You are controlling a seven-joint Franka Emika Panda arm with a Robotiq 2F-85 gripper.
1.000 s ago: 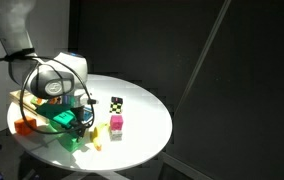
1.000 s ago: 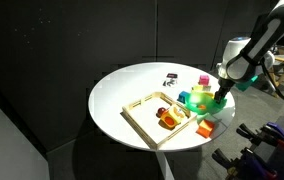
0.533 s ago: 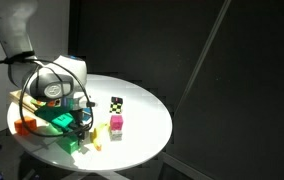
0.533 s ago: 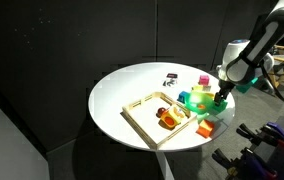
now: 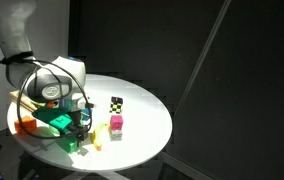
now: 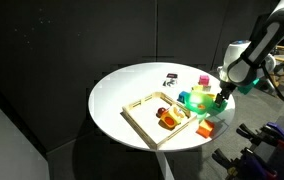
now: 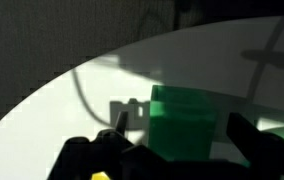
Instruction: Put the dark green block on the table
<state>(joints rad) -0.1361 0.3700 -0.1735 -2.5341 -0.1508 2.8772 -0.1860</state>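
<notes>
My claw (image 7: 180,138) was down low at the edge of the round white surface (image 7: 67,105), and the dark green block (image 7: 182,112) stood right between my two dark fingers (image 7: 110,148) in the wrist view. It filled most of the gap. White gaps showed on either side of it, so I was not pinching it, just bracketing it. The block threw a shadow onto the white just beside it.

In an exterior view my claw (image 5: 83,122) hung beside the bright green bowl (image 5: 52,118), with the magenta cube (image 5: 116,123) a little apart and the checkered cube (image 5: 117,103) just behind that. A yellow piece (image 5: 95,134) lay near my fingers, and an orange piece (image 5: 24,125) sat beyond the bowl.

In an exterior view my claw (image 6: 220,97) pointed down at the rim side of the surface (image 6: 122,95), next to the bowl (image 6: 195,100). The pale wooden tray (image 6: 142,108) lay well apart from me, with orange and red pieces inside
</notes>
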